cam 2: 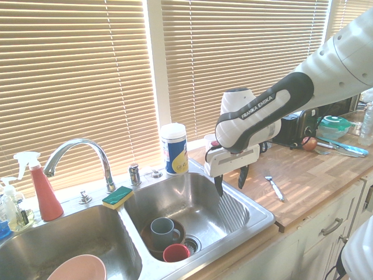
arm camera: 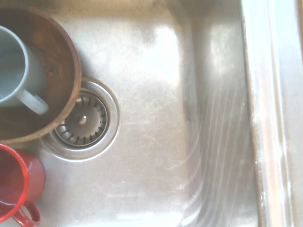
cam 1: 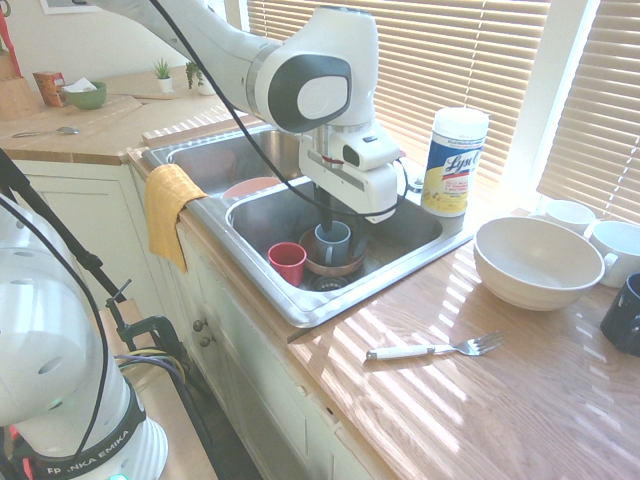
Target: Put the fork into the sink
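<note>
The gripper [cam 2: 231, 191] has its two fingers spread apart with nothing between them. It hangs above the basin of the sink [cam 1: 344, 246] nearer the fork [cam 1: 430, 351], pointing downward and clear of the mugs. The fork lies flat on the wooden countertop [cam 1: 440, 420], outside the sink and just past the end of its rim. Its long axis runs across the counter: the white handle points to the counter's front edge, the silvery tines to the window side.

In the basin below the gripper, a grey-blue mug [cam 2: 164, 233] stands inside a brown bowl [arm camera: 59, 71]. A red mug [cam 1: 287, 261] stands beside that bowl. The wrist view shows the bowl partly covering the drain strainer [arm camera: 83, 119]. The sink's other basin contains a pink dish [cam 2: 78, 270].

A green-and-yellow sponge [cam 2: 118, 197] rests at the window side of the sink, near the divider. The curved chrome faucet [cam 2: 81, 144] rises behind the two basins. A Lysol canister [cam 1: 456, 162] stands upright at the sink's window-side corner. A red spray bottle [cam 2: 44, 192] stands behind the far basin. A yellow cloth [cam 1: 172, 212] hangs over the counter's front edge beside the sink. Beyond the sink's fork-side end, a large cream bowl [cam 1: 537, 262] sits near the tines, with white cups [cam 1: 614, 250] and a dark mug [cam 1: 625, 315] around it.
</note>
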### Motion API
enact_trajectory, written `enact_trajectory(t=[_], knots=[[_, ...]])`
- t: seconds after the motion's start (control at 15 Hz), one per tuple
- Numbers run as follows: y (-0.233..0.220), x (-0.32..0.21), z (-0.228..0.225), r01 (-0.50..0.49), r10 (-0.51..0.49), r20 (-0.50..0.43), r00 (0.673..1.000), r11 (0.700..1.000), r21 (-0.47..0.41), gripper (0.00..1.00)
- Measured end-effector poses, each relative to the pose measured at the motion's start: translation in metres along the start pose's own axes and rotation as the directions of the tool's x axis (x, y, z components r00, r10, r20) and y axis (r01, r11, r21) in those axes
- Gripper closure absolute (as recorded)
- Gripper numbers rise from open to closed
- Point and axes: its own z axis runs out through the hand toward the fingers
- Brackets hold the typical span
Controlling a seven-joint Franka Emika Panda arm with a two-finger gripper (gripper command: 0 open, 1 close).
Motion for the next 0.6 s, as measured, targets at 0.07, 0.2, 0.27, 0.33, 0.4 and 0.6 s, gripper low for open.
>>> enact_trajectory(t=[0.07,0.2,0.27,0.33,0.4,0.6], knots=[[0.0,0.0,0.0,0.0,0.0,0.001,1.0,1.0,-0.001,0.0],[-0.001,0.002,-0.002,-0.007,0.007,-0.003,1.0,1.0,0.004,0.0],[-0.001,0.005,-0.006,-0.017,0.017,-0.008,1.0,1.0,0.012,0.0],[0.002,0.012,-0.012,-0.034,0.034,-0.013,0.999,0.999,0.02,0.0],[0.01,0.023,-0.018,-0.065,0.065,-0.015,0.998,0.998,0.026,0.0],[0.049,0.063,-0.031,-0.173,0.173,-0.029,0.984,0.985,0.023,0.0]])
